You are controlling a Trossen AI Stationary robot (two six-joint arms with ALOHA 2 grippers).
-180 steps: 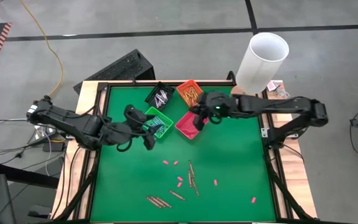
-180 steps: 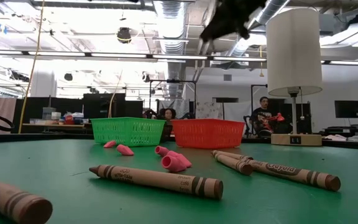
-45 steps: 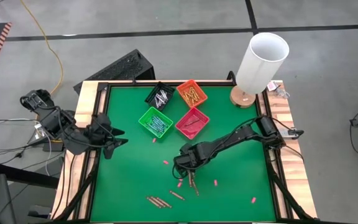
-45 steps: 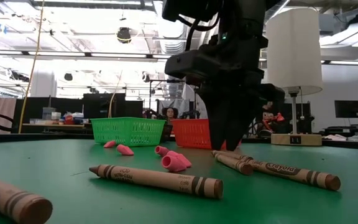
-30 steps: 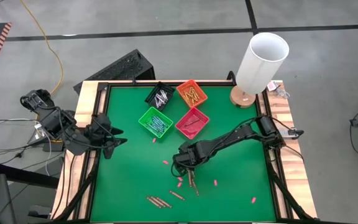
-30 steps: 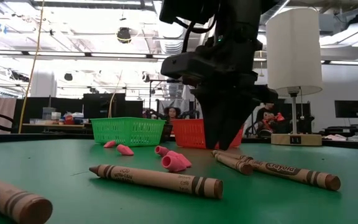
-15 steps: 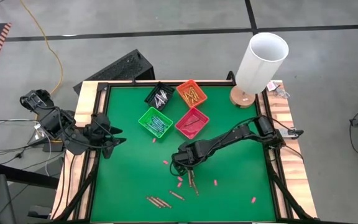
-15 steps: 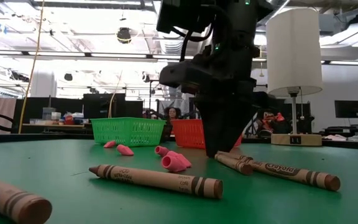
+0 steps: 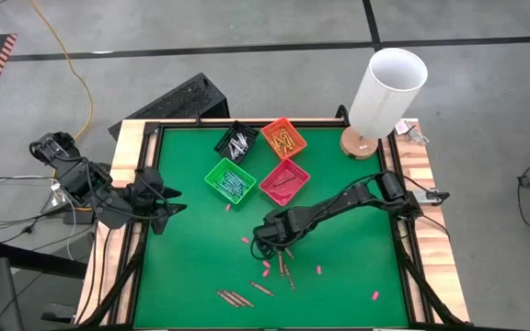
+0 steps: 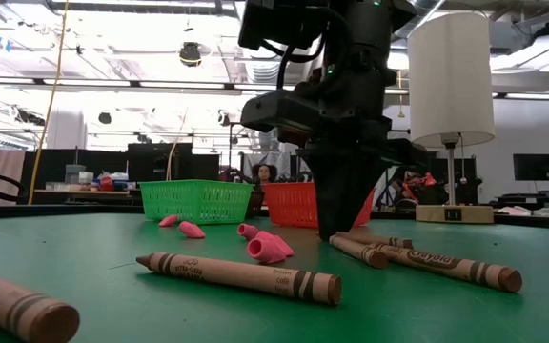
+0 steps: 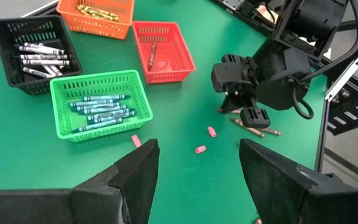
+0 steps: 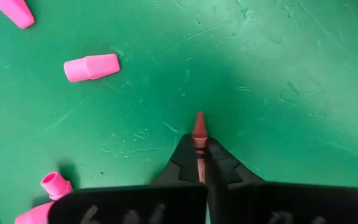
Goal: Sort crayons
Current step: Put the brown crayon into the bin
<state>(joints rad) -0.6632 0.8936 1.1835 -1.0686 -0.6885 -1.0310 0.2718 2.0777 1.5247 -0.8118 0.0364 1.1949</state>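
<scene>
A: Green table (image 9: pixel 339 276) first. Four bins at the far side: black (image 9: pixel 238 141) with grey sticks, orange (image 9: pixel 282 136), green (image 9: pixel 231 180) with teal ones, red (image 9: pixel 285 180) nearly bare.

B: And the arms?

A: Left gripper (image 9: pixel 167 206) parked by the table's left edge, fingers half open, holding nothing. Right gripper (image 9: pixel 277 245) down near the middle, just beside the loose heap.

B: Pinching what?

A: A brown-red crayon (image 12: pixel 199 140), clamped between pressed-together fingers (image 12: pixel 182 163), tip poking out ahead, close over the felt.

B: Other crayons?

A: Scattered toward the near edge: a pair (image 9: pixel 285 269) just by that gripper, a few more (image 9: pixel 235 298) nearer the front. Pink bits (image 9: pixel 318 269) dotted about, not to be sorted.

B: Handling?

A: Probably light, stiff, but brittle wax, so likely to snap under a hard squeeze. Paper wrap should give decent friction. Round, so prone to rolling. Best taken mid-length, across the wrapper; here seemingly gripped nearer the tip, so might swing
</scene>
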